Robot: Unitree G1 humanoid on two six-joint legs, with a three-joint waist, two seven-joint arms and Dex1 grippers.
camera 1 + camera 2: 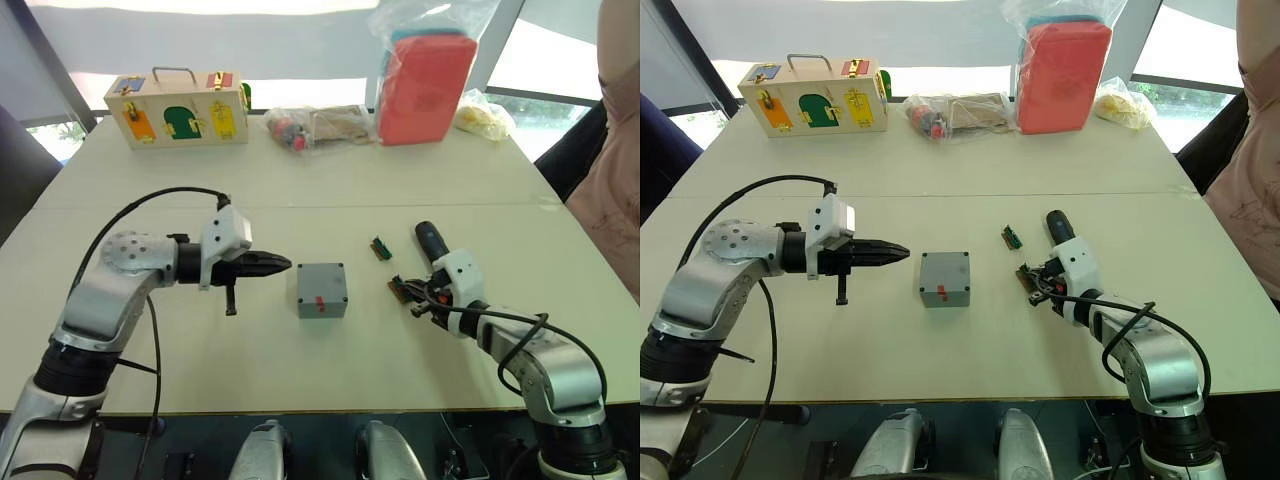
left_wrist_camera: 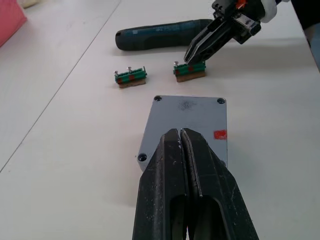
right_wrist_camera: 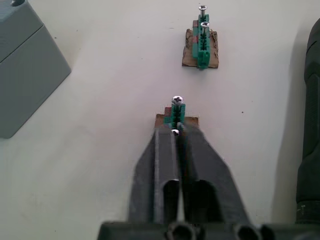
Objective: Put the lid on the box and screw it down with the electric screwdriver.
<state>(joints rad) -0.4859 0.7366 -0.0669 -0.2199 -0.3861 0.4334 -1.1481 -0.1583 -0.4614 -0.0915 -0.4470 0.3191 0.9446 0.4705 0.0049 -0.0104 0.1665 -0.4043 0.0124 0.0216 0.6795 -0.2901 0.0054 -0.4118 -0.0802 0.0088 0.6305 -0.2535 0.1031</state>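
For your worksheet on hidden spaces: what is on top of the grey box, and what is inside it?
The lid sits on the box, screw holes at its corners, a red mark near one edge. The inside is covered, so unseen.

The square plastic box (image 1: pixel 322 289) is plain grey with a small red mark on its lid (image 2: pixel 192 117). The cylindrical electric screwdriver (image 2: pixel 160 34) is dark blue and black. Two small connector strips (image 3: pixel 202 42) are green on brown bases, with silver screw heads. Each end effector (image 2: pixel 181 137) has black fingers. The desk (image 1: pixel 300 180) is pale cream.
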